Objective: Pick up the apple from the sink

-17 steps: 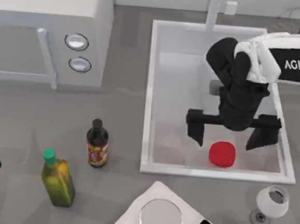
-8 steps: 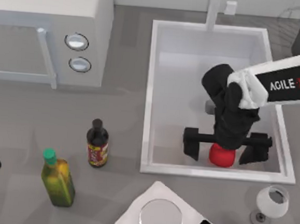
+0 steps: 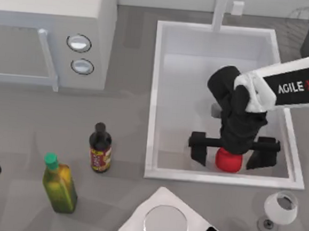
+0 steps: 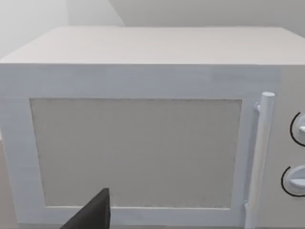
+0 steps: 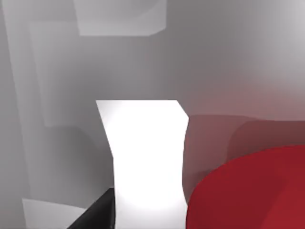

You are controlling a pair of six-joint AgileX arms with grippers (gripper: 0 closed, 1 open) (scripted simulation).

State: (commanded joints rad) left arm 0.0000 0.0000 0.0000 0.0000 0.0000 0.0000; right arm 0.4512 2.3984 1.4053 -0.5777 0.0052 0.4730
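My right gripper (image 3: 231,152) is low inside the large white rectangular sink (image 3: 156,94), at its near right part. Its two black fingers are spread wide, one on each side of the single smooth bright-red round apple (image 3: 228,161), not closed on it; the apple lies on the sink's pale bottom close to the near rim. My left arm is parked at the table's left edge, before the one white microwave (image 4: 143,95); I cannot tell its fingers. On the table stand two bottles, one wine glass (image 3: 280,208) and one scale
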